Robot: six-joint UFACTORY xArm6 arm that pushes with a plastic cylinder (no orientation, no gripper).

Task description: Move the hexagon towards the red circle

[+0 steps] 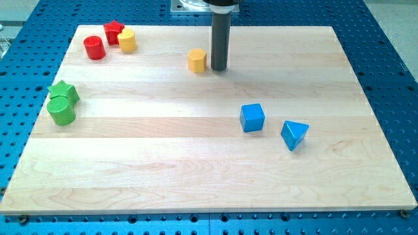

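Note:
The yellow hexagon (196,60) sits on the wooden board (209,170) near the view's top, left of centre. My tip (218,68) stands just to the hexagon's right, almost touching it. The red circle (95,47) is a red cylinder at the view's top left. A red star (114,31) and a yellow heart (127,40) sit close to its right, between it and the hexagon.
A green star (64,93) and a green cylinder (61,111) sit together at the left edge. A blue cube (252,117) and a blue triangular block (294,134) lie right of centre. Blue perforated table surrounds the board.

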